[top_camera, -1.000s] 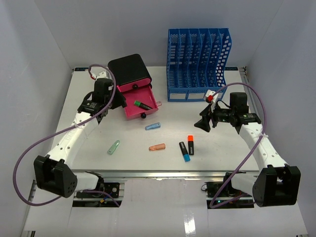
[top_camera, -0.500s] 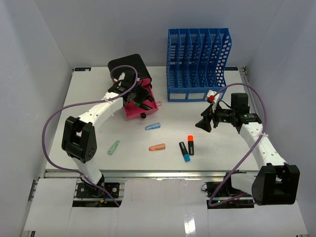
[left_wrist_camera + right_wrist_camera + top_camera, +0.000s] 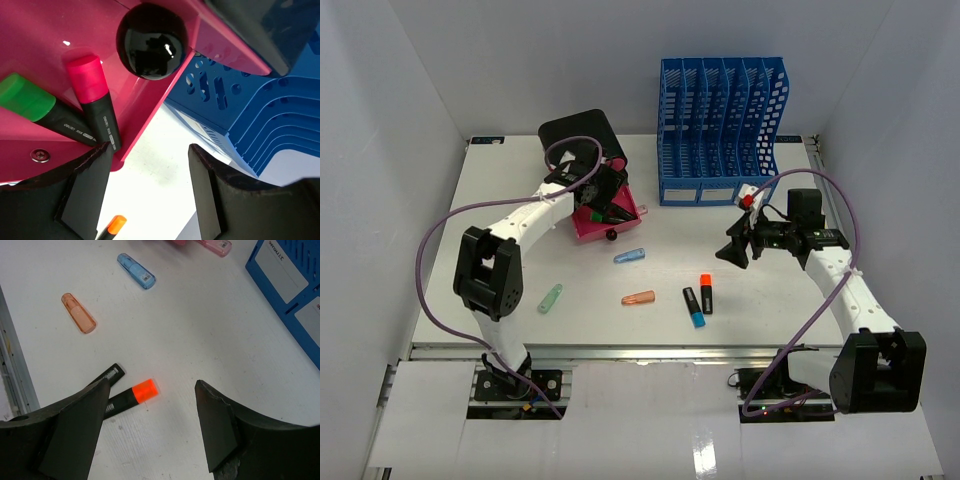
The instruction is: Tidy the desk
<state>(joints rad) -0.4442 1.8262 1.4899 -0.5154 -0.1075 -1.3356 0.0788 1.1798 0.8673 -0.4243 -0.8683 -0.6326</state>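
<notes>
Two things lie in the drawer (image 3: 50,40) just ahead of the left gripper (image 3: 147,150), a pink marker (image 3: 97,107) and a green marker (image 3: 40,107), where a second ago only the green one lay. That gripper, closed until a moment ago, now has its jaws parted with nothing between them, one fingertip close by the pink marker's barrel. The right gripper (image 3: 152,384) has not moved: spread wide and empty, it hangs over the desk (image 3: 590,280), which lies below both tools, with an orange marker (image 3: 132,396) right under its gap.
</notes>
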